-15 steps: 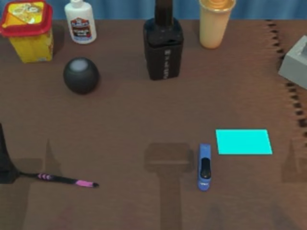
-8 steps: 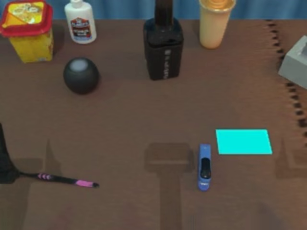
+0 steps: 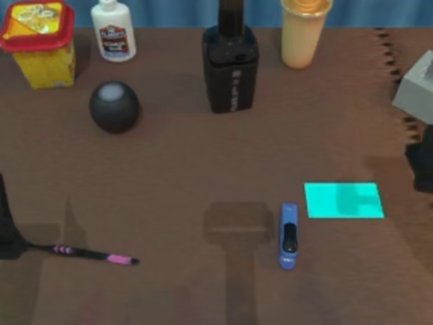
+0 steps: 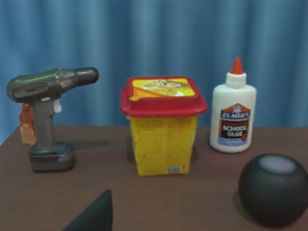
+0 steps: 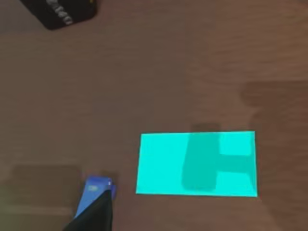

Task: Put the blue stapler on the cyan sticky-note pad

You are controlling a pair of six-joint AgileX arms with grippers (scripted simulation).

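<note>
Brown wooden table point(image 3: 183, 162) with a blue curtain point(image 4: 159, 33) behind it — one blue stapler point(image 3: 289, 235) lies flat toward the near side, right of centre, just beside the cyan sticky-note pad point(image 3: 344, 200) but not touching it; the pad sits flat to its right. Step in hand, as I judge it: the approach, nothing grasped yet. The right arm point(image 3: 421, 161) shows only as a dark shape at the table's right edge, well apart from the stapler, with its shadow falling across the pad; whether its fingers are spread or closed cannot be told. The left arm point(image 3: 5, 223) sits parked at the left edge, finger state likewise not visible. Next move calls for the right gripper to come over the stapler, align across its narrow width, descend and close — then a short carry rightward onto the pad. Count: one stapler, one pad, one toothbrush point(image 3: 95, 254), one yellow tub point(image 3: 40, 44), one glue bottle point(image 3: 114, 32), one dark ball point(image 3: 115, 106), one black box point(image 3: 230, 68), one orange cup point(image 3: 306, 30), one grey block point(image 3: 417, 88), one drill point(image 4: 43, 115).
</note>
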